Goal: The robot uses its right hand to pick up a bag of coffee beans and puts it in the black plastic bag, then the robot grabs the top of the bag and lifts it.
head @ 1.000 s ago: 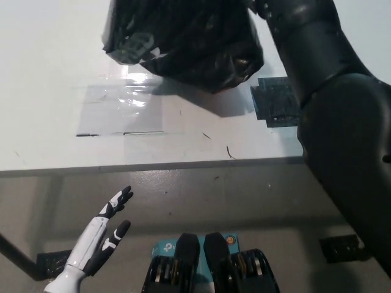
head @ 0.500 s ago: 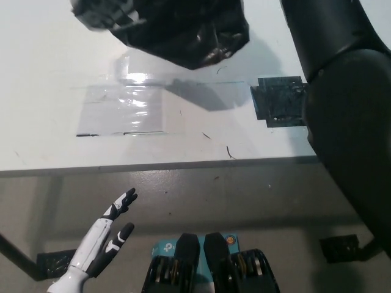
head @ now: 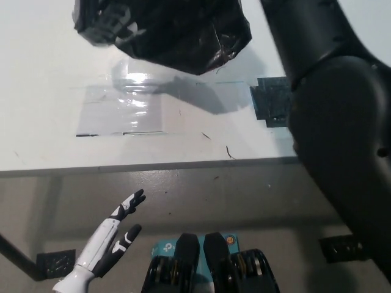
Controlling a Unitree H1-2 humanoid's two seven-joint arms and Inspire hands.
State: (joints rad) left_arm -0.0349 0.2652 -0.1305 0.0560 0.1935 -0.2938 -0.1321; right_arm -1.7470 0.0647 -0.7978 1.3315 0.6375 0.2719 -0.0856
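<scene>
The black plastic bag (head: 171, 30) hangs at the top of the head view, bulging and off the white table (head: 43, 128), with its shadow on the tabletop just beneath it. My black right arm (head: 330, 122) runs from the bottom right up past the bag and out of the top edge, so the hand itself is out of frame. No coffee bean bag is visible. My white left hand (head: 113, 238) rests low at the lower left, below the table's front edge, open with its fingers apart.
A shiny patch of clear tape (head: 122, 107) lies on the table under the bag. A dark square patch (head: 272, 101) sits at the table's right, beside my arm. The table's front edge (head: 153, 166) crosses the picture, with grey floor below it.
The bag has swung left and up, away from the dark patch. My right arm has shifted with it. The left hand has drifted slightly right.
</scene>
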